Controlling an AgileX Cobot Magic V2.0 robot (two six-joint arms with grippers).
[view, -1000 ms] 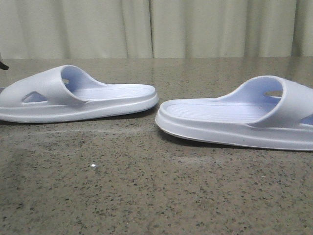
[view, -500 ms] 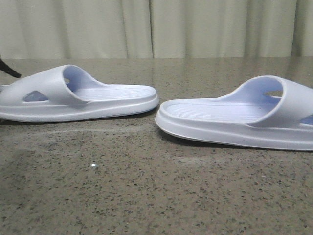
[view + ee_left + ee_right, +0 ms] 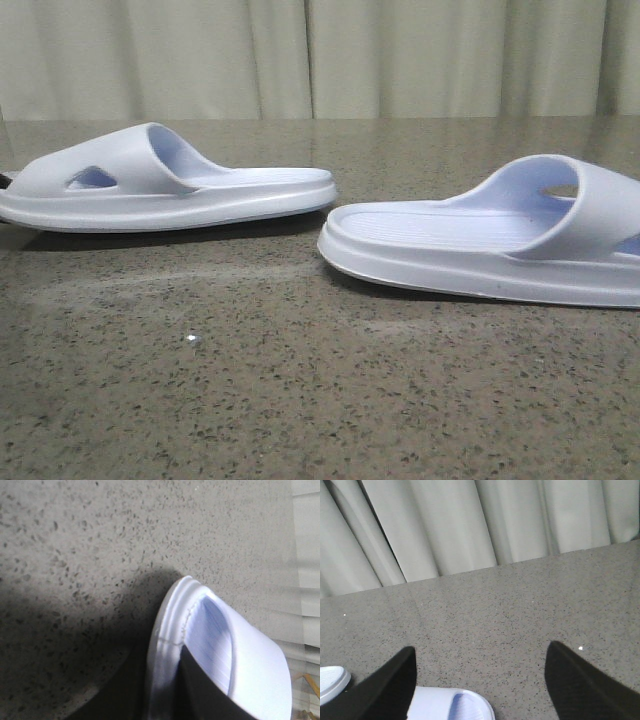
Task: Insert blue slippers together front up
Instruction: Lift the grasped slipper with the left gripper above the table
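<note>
My left jaws clamp the left slipper [image 3: 210,655] at its toe rim; I should lift it level. My right jaws, apart, hover above the right slipper [image 3: 451,706].

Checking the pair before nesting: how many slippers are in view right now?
2. The left slipper is held just off the table at left, its toe end in the left gripper. The right slipper lies flat at right, ungripped.

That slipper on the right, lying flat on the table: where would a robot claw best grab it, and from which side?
Probably the wide strap of the right slipper, coming down from above with one finger inside the arch. The strap stands high over the flat sole, so fingers can close on it. The right gripper is open with the slipper between its fingers.
</note>
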